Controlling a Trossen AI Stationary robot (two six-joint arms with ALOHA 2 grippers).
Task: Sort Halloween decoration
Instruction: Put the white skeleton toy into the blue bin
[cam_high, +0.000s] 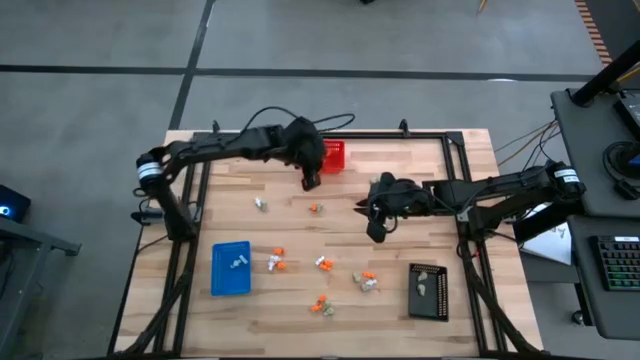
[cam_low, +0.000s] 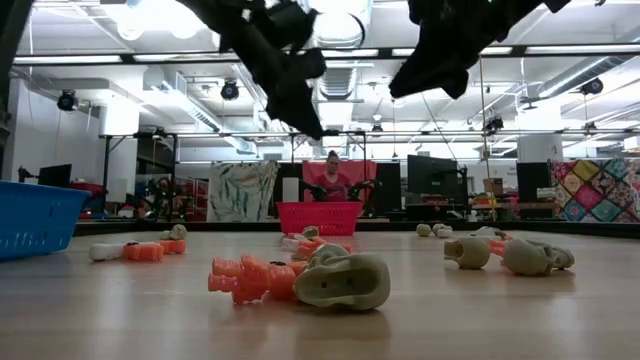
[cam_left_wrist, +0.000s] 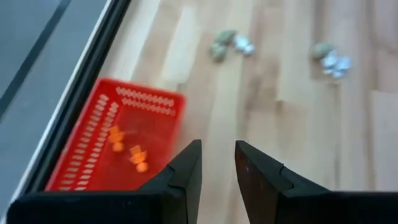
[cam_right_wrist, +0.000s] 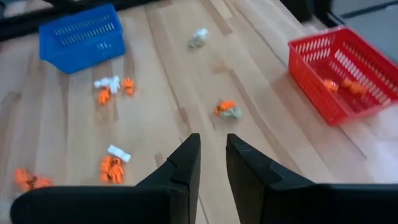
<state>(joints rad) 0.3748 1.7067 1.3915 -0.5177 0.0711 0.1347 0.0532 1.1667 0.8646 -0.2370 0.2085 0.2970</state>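
The left gripper (cam_high: 311, 183) hangs above the tabletop (cam_high: 400, 165) just beside the red basket (cam_high: 334, 155) at the far edge, its jaws a narrow gap apart and empty. The right gripper (cam_high: 376, 232) hovers near the middle, jaws likewise slightly parted, holding nothing. Orange, white and beige trinkets (cam_high: 320, 265) lie scattered across the near half; a few sit in the blue tray (cam_high: 230, 281) at left, the black tray (cam_high: 428, 302) at right, and the basket.
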